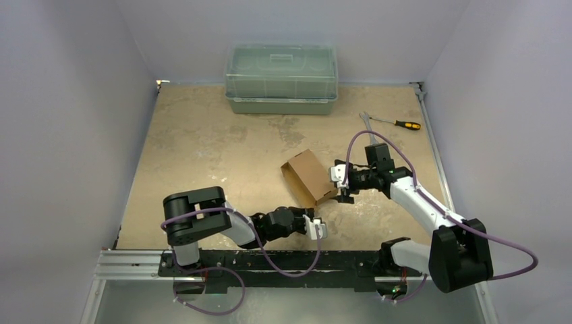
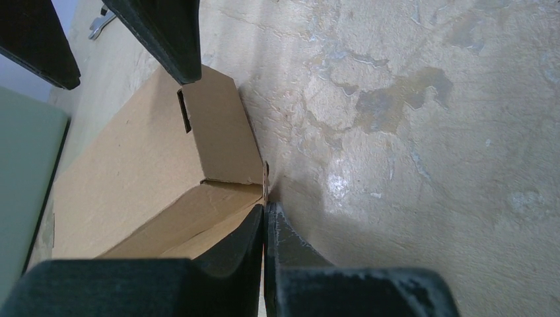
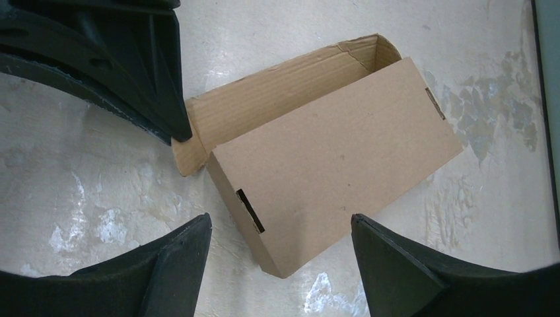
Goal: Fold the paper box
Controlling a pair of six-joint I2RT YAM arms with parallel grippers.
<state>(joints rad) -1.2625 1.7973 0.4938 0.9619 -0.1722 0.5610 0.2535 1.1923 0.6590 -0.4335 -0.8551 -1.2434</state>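
The paper box is a brown oblong carton lying on the table's middle, one long side open. In the right wrist view the box shows a closed top panel, a slot and a loose flap at the left. My left gripper is shut; in its wrist view the jaws meet on the thin edge of the box wall. My right gripper is open and hovers over the box's right corner; its fingertips stand apart on either side of that corner, not touching it.
A green translucent bin stands at the back centre. A yellow-handled screwdriver and a wrench lie at the back right. White walls close in the table on three sides.
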